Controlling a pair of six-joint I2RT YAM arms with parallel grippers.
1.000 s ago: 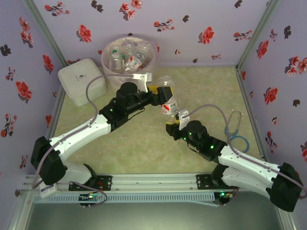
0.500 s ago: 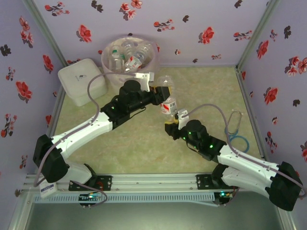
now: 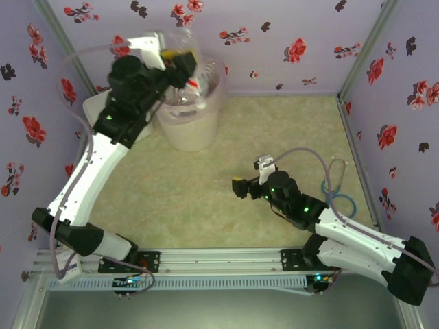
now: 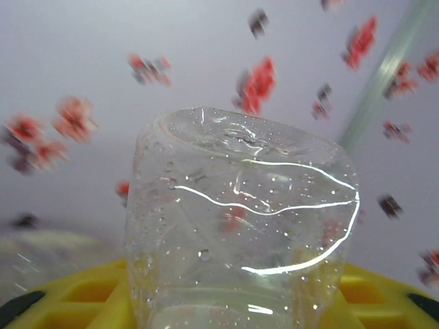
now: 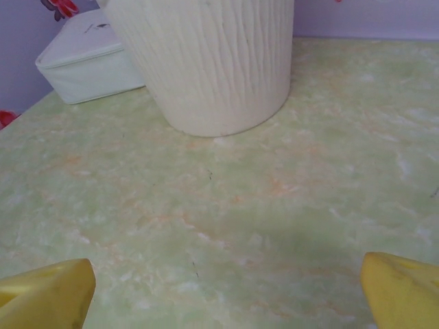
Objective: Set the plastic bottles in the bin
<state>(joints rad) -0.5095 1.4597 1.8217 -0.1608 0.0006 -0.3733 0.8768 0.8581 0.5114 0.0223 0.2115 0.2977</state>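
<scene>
Clear bottle [image 4: 240, 226] clamped in left pincer [image 3: 187, 67] — seemingly above the bin [image 3: 188, 127].

Bottle [image 4: 240, 226] cut off below, bin [image 5: 206, 62] rim cropped, white box [image 5: 86, 58] partly behind bin

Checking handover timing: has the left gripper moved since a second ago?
Yes. The left gripper, shut on a bottle, has swung from above the floor in front of the bin up and left, to above its rim.
</scene>
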